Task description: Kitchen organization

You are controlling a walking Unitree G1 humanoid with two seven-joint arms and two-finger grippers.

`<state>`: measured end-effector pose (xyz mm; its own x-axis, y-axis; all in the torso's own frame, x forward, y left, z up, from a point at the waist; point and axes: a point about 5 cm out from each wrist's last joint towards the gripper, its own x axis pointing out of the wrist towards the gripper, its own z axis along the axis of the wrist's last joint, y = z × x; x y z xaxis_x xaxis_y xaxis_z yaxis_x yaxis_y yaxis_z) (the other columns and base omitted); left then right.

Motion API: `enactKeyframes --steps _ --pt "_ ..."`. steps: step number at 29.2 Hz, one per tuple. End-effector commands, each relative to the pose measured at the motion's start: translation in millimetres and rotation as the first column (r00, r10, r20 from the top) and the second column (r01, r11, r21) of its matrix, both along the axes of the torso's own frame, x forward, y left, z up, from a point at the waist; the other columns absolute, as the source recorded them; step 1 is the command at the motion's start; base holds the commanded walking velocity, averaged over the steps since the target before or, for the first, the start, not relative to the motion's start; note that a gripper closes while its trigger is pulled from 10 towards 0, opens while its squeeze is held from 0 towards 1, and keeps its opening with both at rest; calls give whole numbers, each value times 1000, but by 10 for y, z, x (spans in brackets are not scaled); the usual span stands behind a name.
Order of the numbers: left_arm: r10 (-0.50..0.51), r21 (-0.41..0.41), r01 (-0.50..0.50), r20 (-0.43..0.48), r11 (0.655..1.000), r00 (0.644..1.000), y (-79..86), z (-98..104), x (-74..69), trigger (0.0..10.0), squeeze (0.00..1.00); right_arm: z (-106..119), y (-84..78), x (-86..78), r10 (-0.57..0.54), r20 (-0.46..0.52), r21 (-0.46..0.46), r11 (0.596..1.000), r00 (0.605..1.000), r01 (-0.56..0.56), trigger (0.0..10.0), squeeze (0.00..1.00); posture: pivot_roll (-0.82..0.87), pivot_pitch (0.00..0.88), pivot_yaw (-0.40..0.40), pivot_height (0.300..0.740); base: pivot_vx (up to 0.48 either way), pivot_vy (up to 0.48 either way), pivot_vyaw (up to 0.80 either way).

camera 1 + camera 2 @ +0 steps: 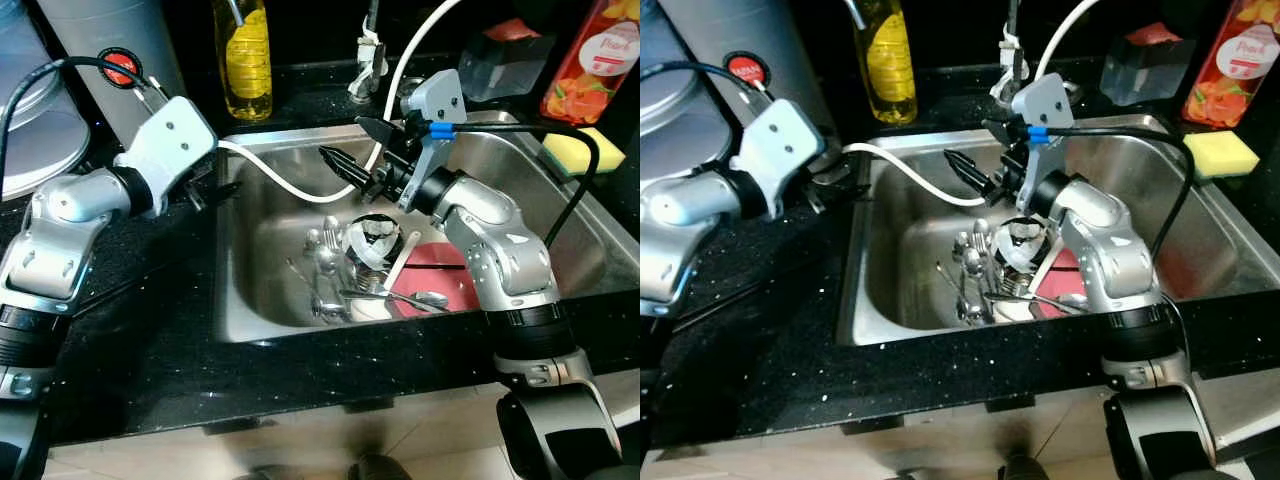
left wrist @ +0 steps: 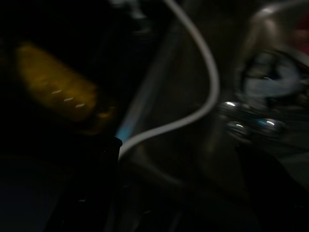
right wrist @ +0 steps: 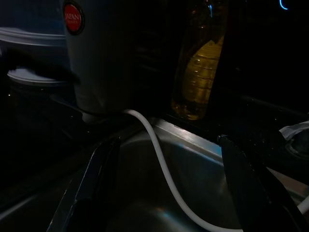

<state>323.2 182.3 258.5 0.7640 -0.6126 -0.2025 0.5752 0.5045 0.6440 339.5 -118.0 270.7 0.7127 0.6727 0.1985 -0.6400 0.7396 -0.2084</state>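
Right hand (image 1: 358,150) hangs over the back of the steel sink (image 1: 250,300), fingers spread wide and empty, just beside the white hose (image 1: 290,183) that runs across the basin. Left hand (image 1: 215,190) sits at the sink's left rim above the black counter (image 1: 150,330); whether its fingers are parted cannot be told. Cutlery (image 1: 325,265), a glass (image 1: 372,245) and a red plate (image 1: 435,280) lie heaped on the basin floor. Yellow oil bottle (image 1: 246,55) stands at the counter's back edge; yellow sponge (image 1: 582,150) at the sink's right rim.
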Motion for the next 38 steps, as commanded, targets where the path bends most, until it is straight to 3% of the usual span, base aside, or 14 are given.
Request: enactKeyframes --steps 1,3,5,8,13,19,20,22,23,24,25,26,33,38 --pt "0 92 4 -43 996 999 60 -118 -15 9961 0 40 28 -19 18 5 22 1000 1000 -18 10000 0 -77 51 42 740 0 0 0" --pt "93 189 -81 -53 979 994 185 -276 118 9569 0 51 40 -31 27 8 29 999 1000 -27 10000 0 -81 48 43 740 0 0 0" --pt "133 243 -116 -54 963 990 237 -345 175 9961 0 64 47 -45 36 14 35 999 999 -37 10000 0 -82 47 43 740 0 0 0" --pt "151 243 -126 -87 962 985 221 -435 236 10000 0 99 68 -85 71 27 59 996 997 -72 10000 0 -83 46 42 740 0 0 0" --pt "195 324 -168 -51 931 980 239 -548 360 10000 0 125 83 -105 88 42 67 994 995 -91 10000 0 -86 44 35 740 0 0 0" --pt "151 331 -132 -31 934 988 144 -630 458 9725 0 157 106 -130 111 57 72 991 992 -115 10000 0 -93 44 32 740 0 0 0" --pt "153 336 -128 -49 933 987 125 -684 490 8235 0 163 105 -137 111 57 74 991 992 -115 10000 0 -97 49 32 740 0 0 0" --pt "159 340 -132 -52 931 986 123 -699 502 8235 0 165 104 -139 110 58 75 991 992 -114 10000 0 -97 49 32 740 0 0 0" --pt "165 342 -137 -54 930 985 123 -707 512 5961 0 167 102 -143 109 58 76 991 992 -113 10000 0 -98 51 32 740 0 0 0" --pt "186 355 -161 -38 921 982 137 -711 538 980 0 168 101 -147 109 58 77 991 992 -113 10000 0 -100 54 32 740 0 0 0" --pt "186 355 -161 -38 921 982 137 -711 538 980 0 168 101 -147 109 58 77 991 992 -113 10000 0 -100 54 32 740 0 0 0" --pt "201 376 -179 -21 909 979 153 -718 560 0 0 167 99 -150 108 57 77 991 993 -112 10000 0 -102 56 33 740 0 0 0" --pt "294 420 -308 99 854 951 250 -671 657 0 0 162 84 -161 106 54 81 991 993 -110 10000 0 -102 60 27 740 0 0 0" --pt "322 401 -360 163 842 933 269 -563 680 0 0 159 86 -156 109 53 80 990 993 -113 10000 0 -96 58 22 740 0 0 0"
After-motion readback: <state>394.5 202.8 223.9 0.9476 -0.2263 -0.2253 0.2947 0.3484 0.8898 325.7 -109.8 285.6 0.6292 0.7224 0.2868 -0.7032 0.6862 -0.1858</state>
